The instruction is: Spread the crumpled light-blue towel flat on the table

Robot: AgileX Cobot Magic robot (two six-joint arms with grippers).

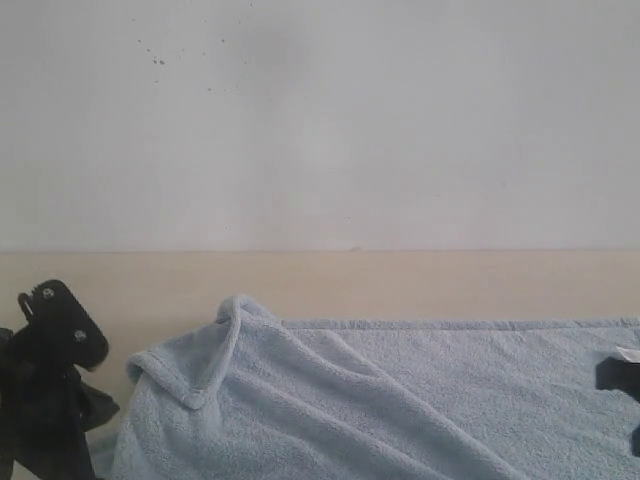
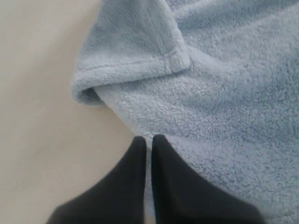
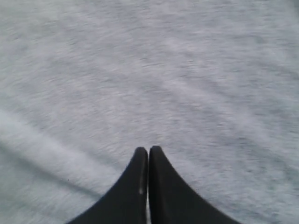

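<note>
While both sat pressed together with nothing plainly caught between them, the left end effector [image 2: 148, 140] had its tips at the near edge of the towel [image 2: 224, 116], where cloth met bare bench [image 2: 42, 116]. The right end effector [image 3: 148, 150] hung over open pile with no hem in sight.

The towel lay on the bench, mostly spread toward the right, its far hem running straight. A small white label [image 1: 628, 353] showed at the right edge. Just beyond the left tips a corner [image 2: 140, 51] was flipped back on itself, with a ridge running off it.

To do the step well, the left one would likely need to part, pinch that corner by its hem, and draw it outward, low over the bench. The right one would need to pin or pull against it so the cloth did not slide.

No containers showed. Farther off lay a bare strip of bench, then a speckled wall [image 1: 320, 120].
</note>
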